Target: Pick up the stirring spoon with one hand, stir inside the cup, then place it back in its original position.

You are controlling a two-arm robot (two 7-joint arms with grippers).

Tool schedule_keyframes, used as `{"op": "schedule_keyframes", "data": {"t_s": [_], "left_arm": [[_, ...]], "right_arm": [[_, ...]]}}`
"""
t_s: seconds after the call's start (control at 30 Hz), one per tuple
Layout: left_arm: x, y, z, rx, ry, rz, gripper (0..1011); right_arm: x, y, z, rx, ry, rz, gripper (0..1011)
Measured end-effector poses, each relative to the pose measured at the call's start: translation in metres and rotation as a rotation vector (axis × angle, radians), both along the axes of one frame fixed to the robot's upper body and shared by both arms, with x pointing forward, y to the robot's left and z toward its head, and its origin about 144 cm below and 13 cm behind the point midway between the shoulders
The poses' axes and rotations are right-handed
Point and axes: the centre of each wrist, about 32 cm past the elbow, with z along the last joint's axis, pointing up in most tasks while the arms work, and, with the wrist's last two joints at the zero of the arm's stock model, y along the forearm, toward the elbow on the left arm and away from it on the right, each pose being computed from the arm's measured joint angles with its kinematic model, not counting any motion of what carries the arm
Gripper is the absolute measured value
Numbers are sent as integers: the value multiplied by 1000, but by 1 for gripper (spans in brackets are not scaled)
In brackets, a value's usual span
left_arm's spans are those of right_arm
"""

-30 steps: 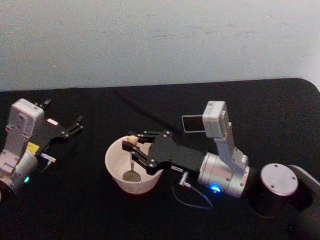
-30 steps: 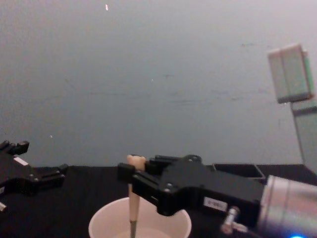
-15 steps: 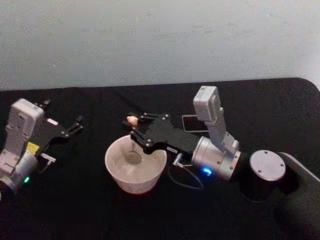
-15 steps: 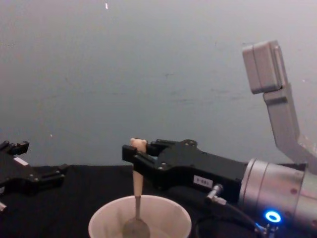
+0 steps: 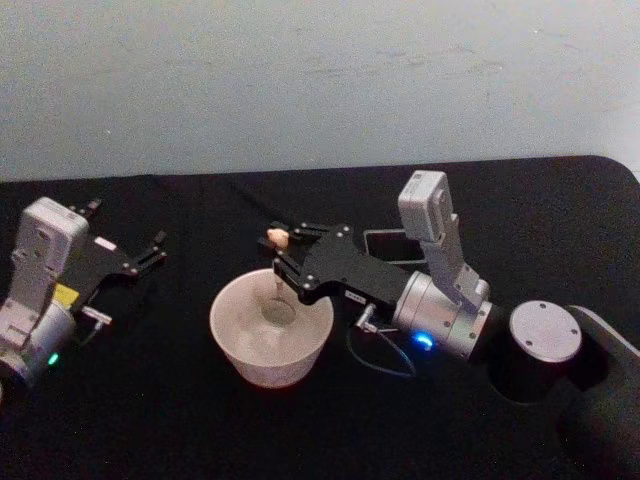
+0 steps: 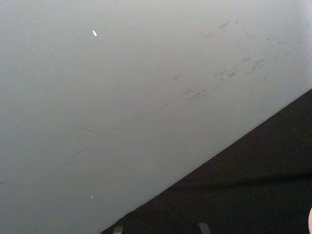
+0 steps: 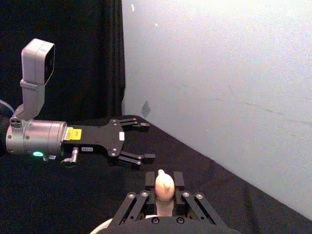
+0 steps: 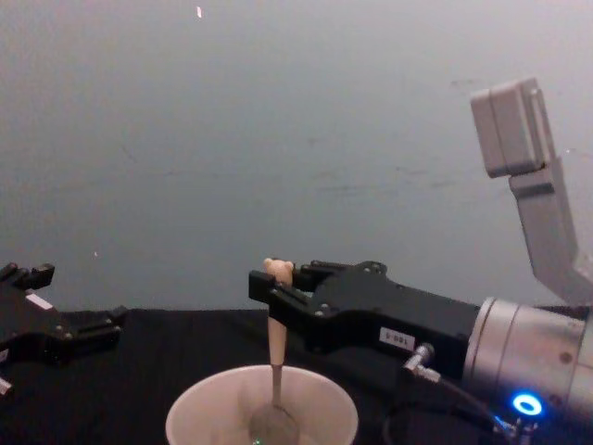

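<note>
A black-clothed table (image 5: pixel 200 420) is being viewed from above, with a pale grey wall (image 5: pixel 300 80) standing along its far edge. Near the middle of the table, a wide, round, cream-white cup (image 5: pixel 262 368) is being shown with its mouth open upward. A slim pale beige stirring spoon (image 5: pixel 275 238) is being held almost upright over the cup's right side, and its lower end is being kept down inside the cup, close to the bottom. The spoon is being clamped just under its little bear-head knob by the black fingers of the right gripper (image 5: pixel 283 252), whose jaws are being kept narrow around the stem; the knob is being left showing above the fingers. This gripper is being reached in from the right on a silver-grey arm (image 5: pixel 445 320), across the cup's far right rim. Just behind that arm, to the right of the cup and farther back, the square-mouthed holder (image 5: pixel 385 245) is being partly covered. At the left side of the table, well apart from the cup, the left gripper (image 5: pixel 128 226) is being kept idle above the cloth, with its jaws spread wide around nothing. From the chest height, the spoon (image 8: pixel 275 357) is being seen dipping into the cup (image 8: pixel 190 415) below the right gripper (image 8: pixel 271 289).
</note>
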Motion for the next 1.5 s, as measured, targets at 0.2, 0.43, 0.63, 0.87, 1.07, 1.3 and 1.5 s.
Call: {"op": "schedule_keyframes", "data": {"t_s": [0.2,0.43,0.63,0.87,1.07,1.3,1.5], "left_arm": [[0,0,0,0,0,0,1001],[0,0,0,0,0,0,1001],[0,0,0,0,0,0,1002],[0,0,0,0,0,0,1001],[0,0,0,0,0,0,1002],[0,0,0,0,0,0,1001],[0,0,0,0,0,0,1001]], "right_arm": [[-3,-5,10,9,-20,-8,214],[-8,-12,33,32,-87,-9,214],[-15,-22,52,53,-124,-24,214],[-24,-37,69,64,-158,-75,214],[-36,-54,79,62,-184,-139,214],[-48,-70,82,58,-192,-195,214],[-53,-76,79,45,-178,-226,214]]}}
